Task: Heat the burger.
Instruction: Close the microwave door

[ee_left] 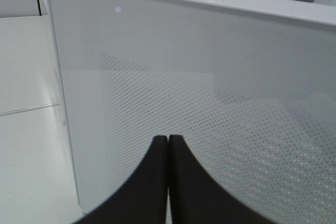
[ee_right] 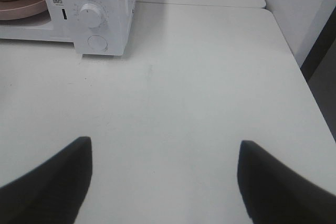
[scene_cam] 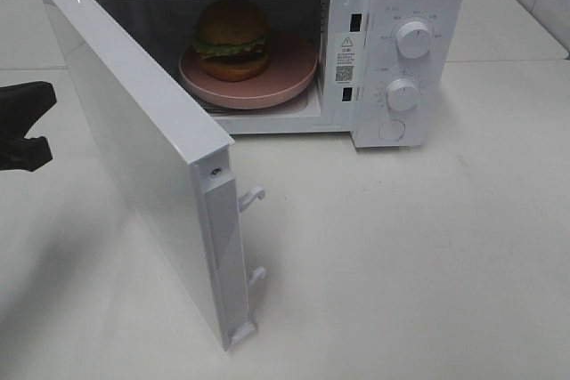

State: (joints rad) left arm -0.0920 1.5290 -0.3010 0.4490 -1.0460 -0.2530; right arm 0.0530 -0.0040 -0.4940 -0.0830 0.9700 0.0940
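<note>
Black left gripper (ee_left: 168, 141), pinched closed and empty, faces the white microwave door (ee_left: 210, 66); black right gripper (ee_right: 165, 153) gapes wide, empty.

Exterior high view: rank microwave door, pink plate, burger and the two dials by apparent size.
1. microwave door, though it stands nearest the camera
2. pink plate
3. burger
4. upper dial and lower dial: look alike, not ranked

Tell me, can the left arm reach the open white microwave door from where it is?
Probably yes: the closed black left gripper points straight at the outer face of the white microwave door, with nothing visible between them.
</note>
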